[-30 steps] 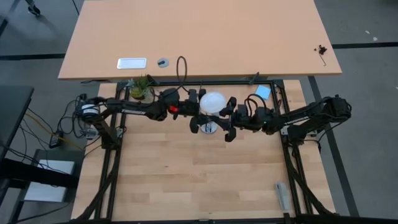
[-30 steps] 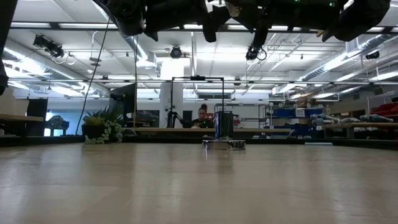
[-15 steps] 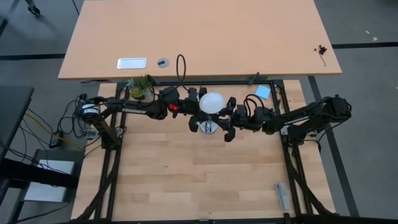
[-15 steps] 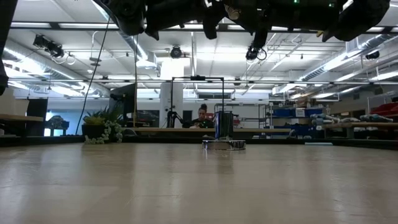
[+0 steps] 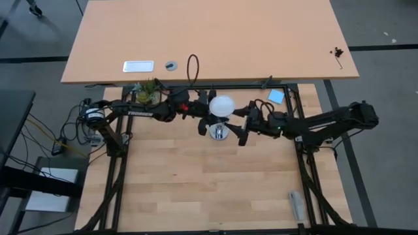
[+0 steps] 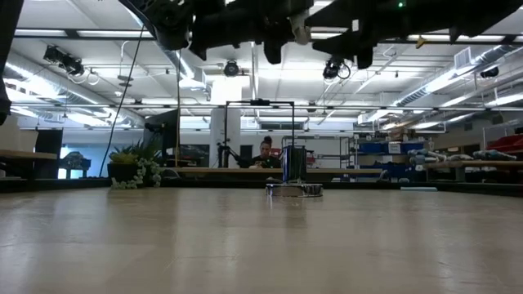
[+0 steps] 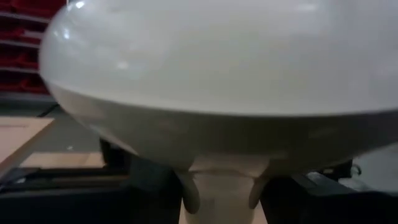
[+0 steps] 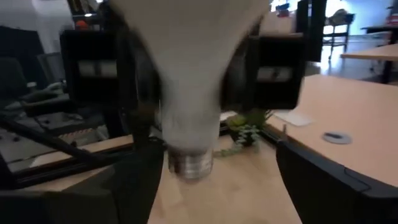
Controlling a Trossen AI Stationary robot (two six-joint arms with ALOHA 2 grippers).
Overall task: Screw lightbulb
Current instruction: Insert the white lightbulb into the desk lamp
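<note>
Now, bulb [image 5: 222, 104] held above the socket [image 5: 219, 132]

Left gripper [image 5: 206, 109] has its fingers closed on the bulb's neck, base down, mid-surface; right gripper [image 5: 240, 128] hangs just beside, fingers wide, holding nothing. Best to lower straight, keep the base plumb over the socket, and turn gently to avoid cross-threading.

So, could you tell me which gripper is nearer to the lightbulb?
Left. The left gripper grips the lightbulb at its neck; the right gripper sits open just beside it.
</note>
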